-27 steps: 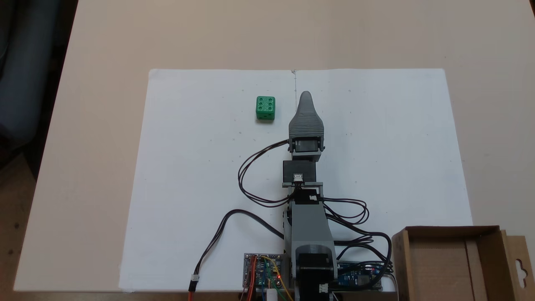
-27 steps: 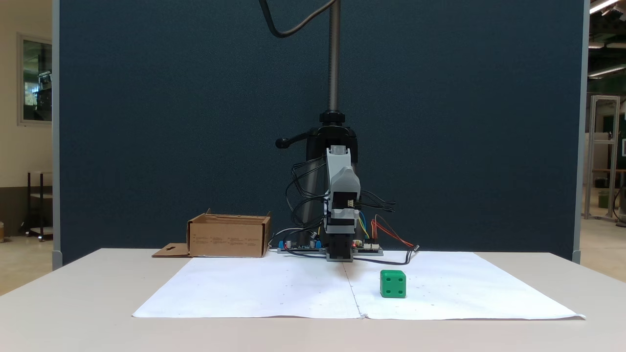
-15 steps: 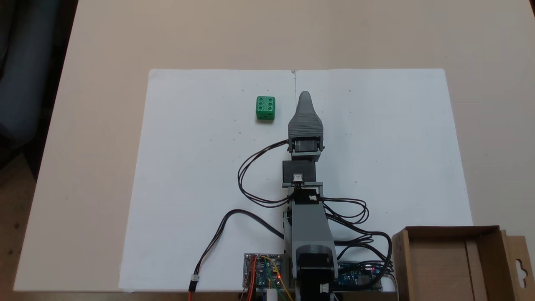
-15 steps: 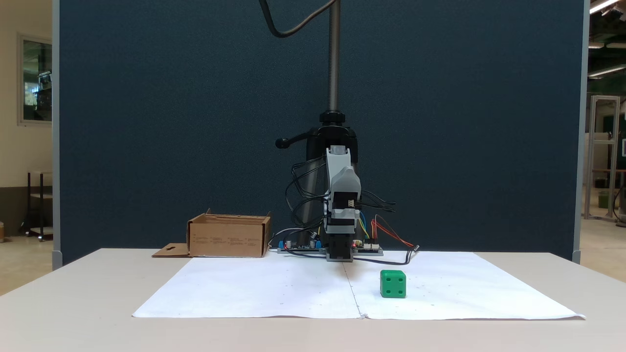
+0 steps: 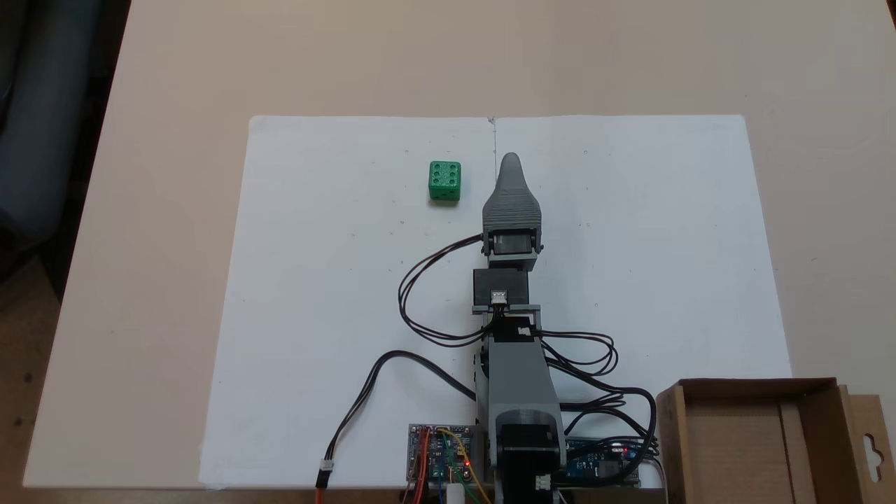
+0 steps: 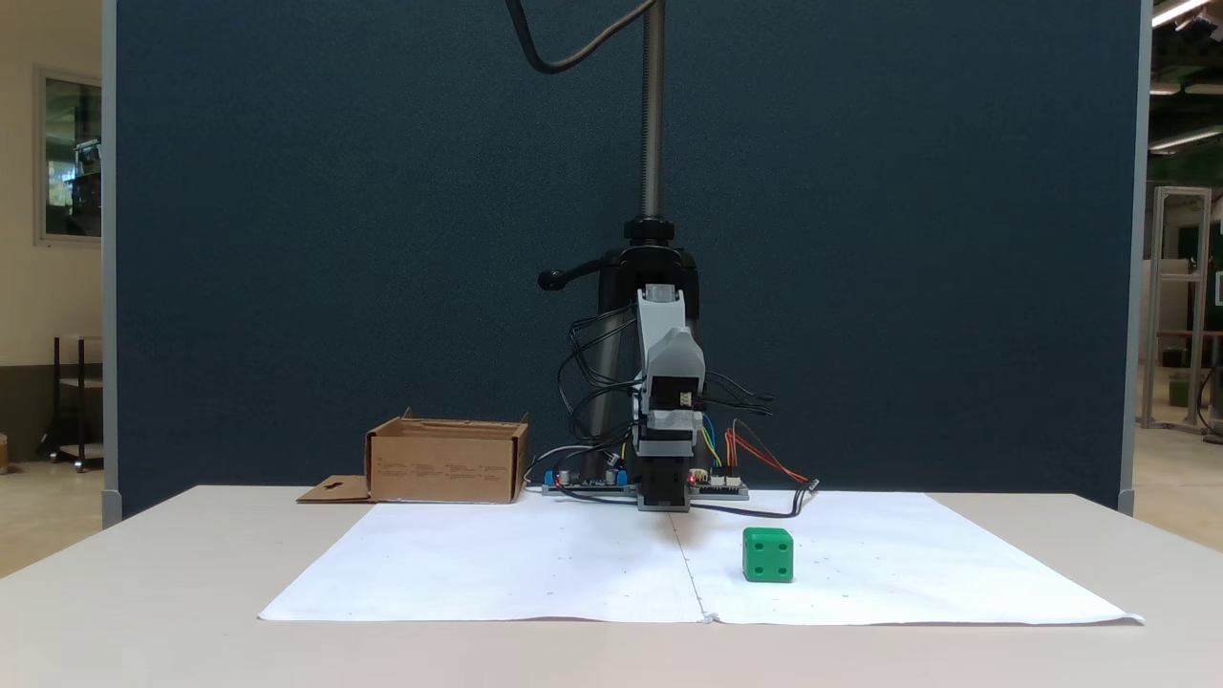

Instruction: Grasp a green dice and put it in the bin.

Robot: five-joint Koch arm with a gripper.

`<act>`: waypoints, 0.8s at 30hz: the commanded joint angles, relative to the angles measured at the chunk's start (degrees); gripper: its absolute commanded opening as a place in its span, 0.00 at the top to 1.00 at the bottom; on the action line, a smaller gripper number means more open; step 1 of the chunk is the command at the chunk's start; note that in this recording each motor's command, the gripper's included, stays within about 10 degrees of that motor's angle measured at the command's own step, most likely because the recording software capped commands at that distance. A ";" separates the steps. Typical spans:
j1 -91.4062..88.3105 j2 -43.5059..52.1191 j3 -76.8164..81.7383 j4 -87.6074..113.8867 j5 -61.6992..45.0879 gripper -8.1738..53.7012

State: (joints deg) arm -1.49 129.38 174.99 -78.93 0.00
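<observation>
The dice (image 5: 444,181) is a bright green plastic cube, matte, with round sunken pips. It sits flat on the white paper (image 5: 336,294), its six-pip face up in the view from above, edges roughly square with the paper's edges; being a cube, it has no long axis. From the front it (image 6: 768,555) shows a four-pip face.

The gripper (image 5: 511,164) is ribbed grey plastic tapering to a rounded point, stretched above the paper's centre fold. It hovers above and to one side of the dice, apart from it and holding nothing. One tip alone shows from above, and from the front the arm (image 6: 666,420) hides the jaws, so I cannot tell how far they are parted.

The bin (image 5: 752,441) is plain brown cardboard with low walls, a flap with a hang-hole on its outer side, set at the table (image 5: 175,84) corner by the arm's base, well apart from the dice. Small print runs along its front wall (image 6: 444,471), too small to read.
</observation>
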 commanded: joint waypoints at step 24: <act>3.34 5.01 -49.22 92.88 -2.90 0.17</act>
State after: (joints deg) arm 0.35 129.38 130.34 7.91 0.00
